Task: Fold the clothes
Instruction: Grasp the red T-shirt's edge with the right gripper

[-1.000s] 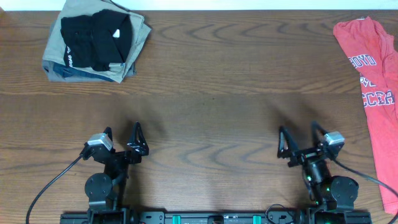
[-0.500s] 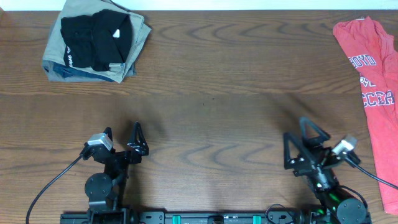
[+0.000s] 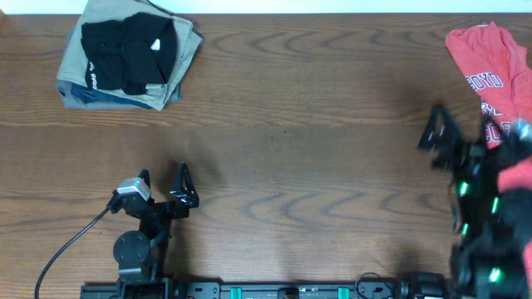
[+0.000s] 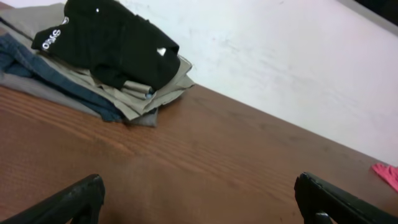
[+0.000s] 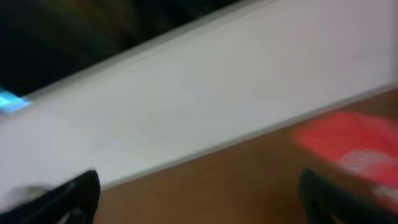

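The clothes [image 3: 497, 51], limp and light at three o'clock, want pinching at the shoulders; my left gripper [image 3: 164, 174] and right gripper [image 5: 196, 190] gape empty.

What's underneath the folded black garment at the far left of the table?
The black garment lies on a folded tan garment, with blue fabric showing lower down. Anything else beneath is covered.

You're looking at a robotics lab setup: a wood-grain counter [image 3: 316, 166] against a plain white wall [image 4: 280, 74], with arm bases [image 3: 133, 249] mounted on a rail [image 3: 274, 291] (a cable [image 3: 62, 249] trailing) at its near edge.
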